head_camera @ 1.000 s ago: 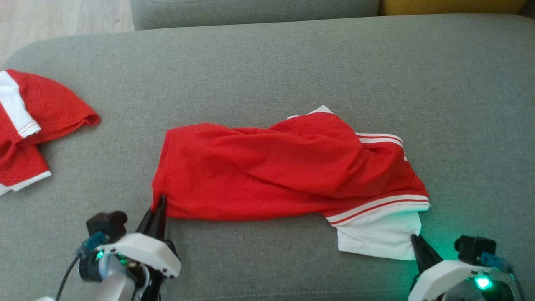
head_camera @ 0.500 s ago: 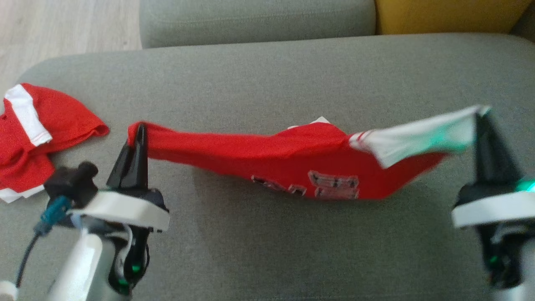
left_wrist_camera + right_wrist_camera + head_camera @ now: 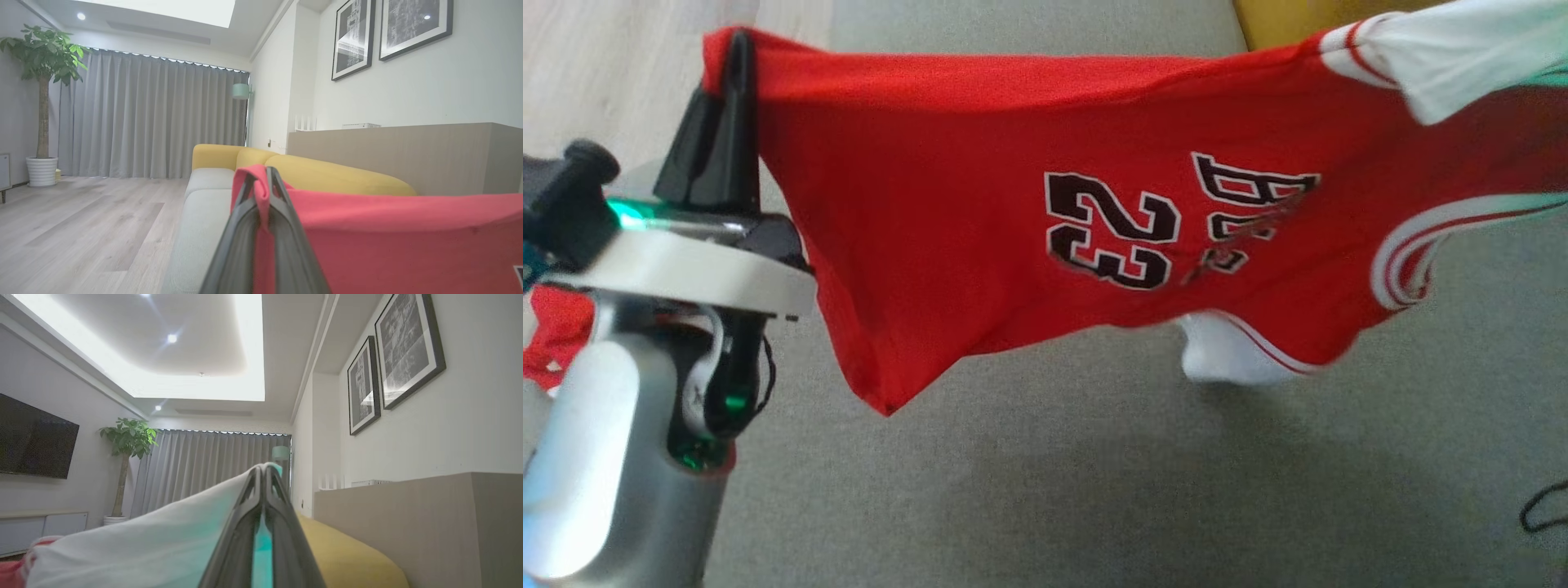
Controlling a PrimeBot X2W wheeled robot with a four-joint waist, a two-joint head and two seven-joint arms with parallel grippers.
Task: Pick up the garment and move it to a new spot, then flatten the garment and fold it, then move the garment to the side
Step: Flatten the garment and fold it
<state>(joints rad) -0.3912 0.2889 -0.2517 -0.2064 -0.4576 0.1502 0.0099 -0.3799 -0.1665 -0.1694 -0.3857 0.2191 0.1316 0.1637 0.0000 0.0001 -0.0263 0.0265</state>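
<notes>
The garment (image 3: 980, 204) is a red basketball jersey with white trim and black number 23. It hangs in the air above the grey sofa seat (image 3: 1045, 490), stretched between my arms. My left gripper (image 3: 737, 41) is shut on its red corner at the upper left. In the left wrist view the left gripper (image 3: 263, 173) pinches the red cloth (image 3: 388, 241). In the right wrist view my right gripper (image 3: 264, 467) is shut on the white part of the jersey (image 3: 155, 543), which trails off to the left. The jersey's lower edge droops close to the seat.
A second red and white garment (image 3: 551, 335) peeks out behind my left forearm at the left edge. A yellow sofa back (image 3: 1282, 20) lies beyond the seat. Wooden floor (image 3: 613, 73) is at the upper left. A black cable (image 3: 1543, 506) curls at the lower right.
Both grippers have lifted the jersey from lying on the seat to hanging high and spread, its printed number now facing the camera. The head view has shifted too.
</notes>
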